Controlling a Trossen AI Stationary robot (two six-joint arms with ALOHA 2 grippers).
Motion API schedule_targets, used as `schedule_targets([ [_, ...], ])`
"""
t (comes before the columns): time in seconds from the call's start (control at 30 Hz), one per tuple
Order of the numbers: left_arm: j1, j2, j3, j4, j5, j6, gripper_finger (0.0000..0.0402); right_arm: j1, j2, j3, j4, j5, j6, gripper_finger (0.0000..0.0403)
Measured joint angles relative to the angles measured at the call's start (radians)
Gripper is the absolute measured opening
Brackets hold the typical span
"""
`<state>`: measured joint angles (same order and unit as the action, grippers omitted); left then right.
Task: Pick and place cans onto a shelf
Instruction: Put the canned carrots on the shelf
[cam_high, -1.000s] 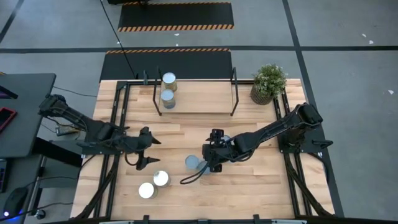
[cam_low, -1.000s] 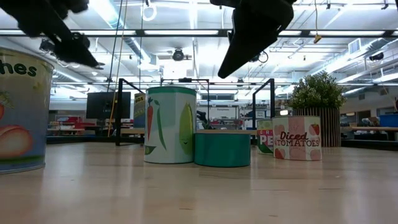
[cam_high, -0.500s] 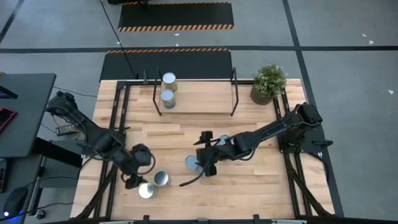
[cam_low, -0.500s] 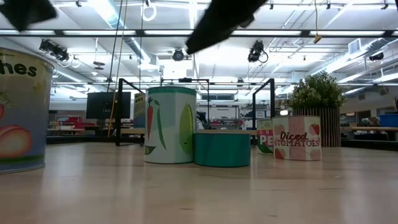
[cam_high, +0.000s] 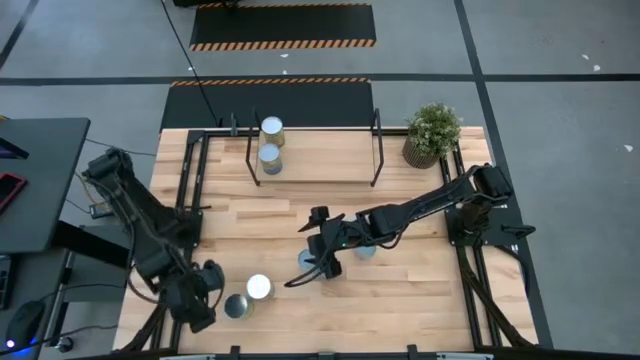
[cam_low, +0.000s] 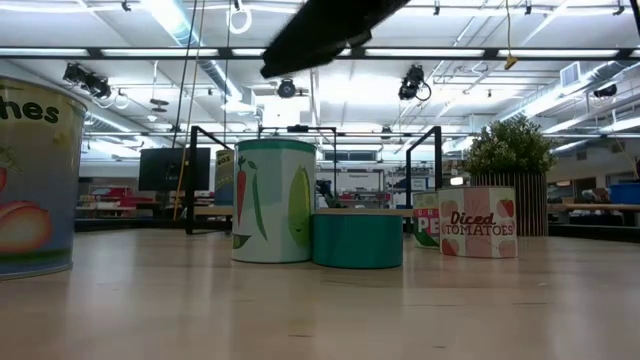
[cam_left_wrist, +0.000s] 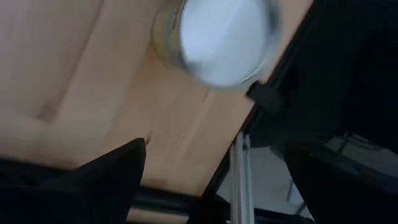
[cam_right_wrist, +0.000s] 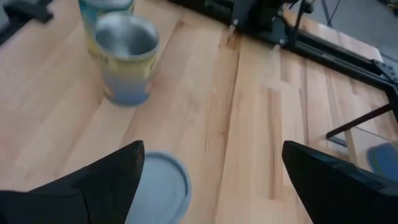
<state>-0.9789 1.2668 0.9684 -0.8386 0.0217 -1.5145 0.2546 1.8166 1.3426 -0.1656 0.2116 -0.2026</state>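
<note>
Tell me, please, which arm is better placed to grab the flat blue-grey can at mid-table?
The right. Its gripper, open, hovers beside that can, which shows between its fingers in its wrist view. The left gripper is at the table's near-left corner, by two other cans.

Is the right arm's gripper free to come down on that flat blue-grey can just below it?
Probably yes. The right gripper hovers open over the flat can, and nothing lies between them; the nearest other can stands apart.

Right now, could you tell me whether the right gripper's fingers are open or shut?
Open: in the right wrist view the right gripper shows its two dark fingers far apart, with the flat can and tabletop between them.
</note>
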Motion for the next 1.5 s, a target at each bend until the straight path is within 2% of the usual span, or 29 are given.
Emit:
schedule_targets([
  [0.1, -0.013, 0.055, 0.0, 0.037, 0.014, -0.05, 0.0386, -0.014, 0.0, 0.002, 0.021, -0.024, -0.031, 0.0389],
  [0.4, -0.015, 0.221, 0.0, 0.108, 0.046, -0.074, 0.0386, -0.071, -0.001, 0.002, 0.035, -0.065, -0.07, 0.0389],
  [0.53, -0.009, 0.279, 0.0, 0.116, 0.027, -0.12, 0.0386, -0.093, -0.001, 0.002, 0.039, -0.083, -0.093, 0.0389],
  [0.7, -0.005, 0.304, 0.0, 0.13, -0.097, -0.151, 0.0386, -0.108, -0.003, 0.002, 0.031, -0.083, -0.118, 0.0389],
  [0.87, 0.015, 0.304, 0.0, 0.074, -0.245, -0.149, 0.0386, -0.109, -0.014, 0.002, 0.022, -0.075, -0.147, 0.0389],
  [1.1, 0.056, 0.304, -0.001, 0.017, -0.448, -0.026, 0.0386, -0.109, -0.014, 0.002, -0.005, -0.074, -0.141, 0.0389],
  [1.37, 0.114, 0.304, -0.001, 0.002, -0.474, 0.118, 0.0386, -0.109, -0.014, 0.002, -0.016, -0.077, -0.11, 0.0389],
  [1.5, 0.124, 0.304, -0.001, 0.005, -0.47, 0.198, 0.0386, -0.109, -0.014, 0.002, -0.013, -0.132, -0.088, 0.0389],
])
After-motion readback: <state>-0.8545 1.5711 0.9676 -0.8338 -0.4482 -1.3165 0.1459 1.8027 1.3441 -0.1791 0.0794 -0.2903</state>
